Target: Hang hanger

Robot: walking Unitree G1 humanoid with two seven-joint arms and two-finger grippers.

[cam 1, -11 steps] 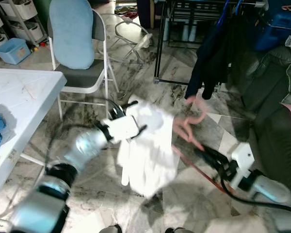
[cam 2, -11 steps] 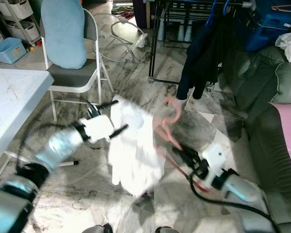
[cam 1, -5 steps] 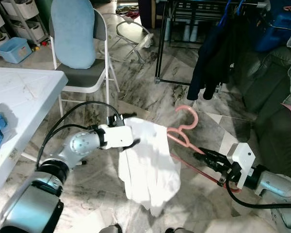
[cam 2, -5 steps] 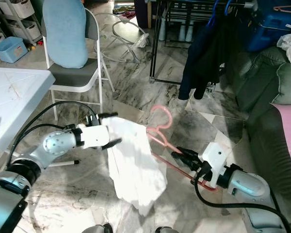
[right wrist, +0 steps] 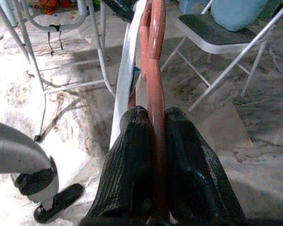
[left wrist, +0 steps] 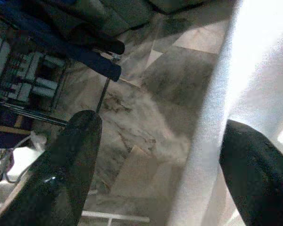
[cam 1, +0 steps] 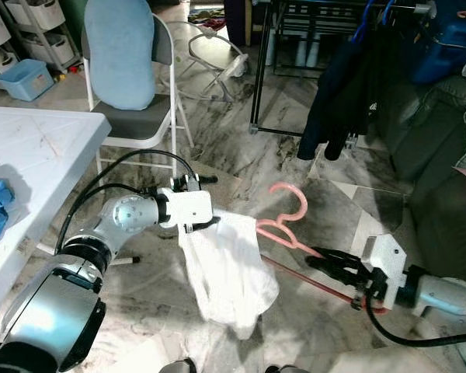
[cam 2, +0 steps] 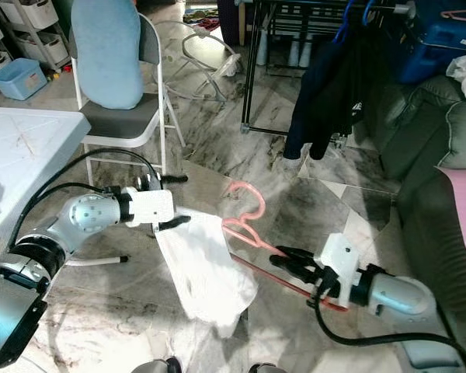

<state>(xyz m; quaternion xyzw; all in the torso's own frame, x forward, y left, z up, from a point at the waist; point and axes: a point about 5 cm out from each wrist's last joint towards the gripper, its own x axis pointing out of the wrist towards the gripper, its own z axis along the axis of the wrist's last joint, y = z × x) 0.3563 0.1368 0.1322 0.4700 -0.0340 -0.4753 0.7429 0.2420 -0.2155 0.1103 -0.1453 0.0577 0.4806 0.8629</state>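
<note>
Half the pink hanger (cam 1: 289,225) seemingly hides under cloth (cam 1: 227,272)

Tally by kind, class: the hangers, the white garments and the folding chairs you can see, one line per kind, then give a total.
Hangers, a pink one pinched in the right gripper, two blue on the rack and one on the blue case: 4
White garment, draped on the hanger with the left gripper at its upper edge: 1
Folding chair beside the white table: 1
Total: 6
</note>
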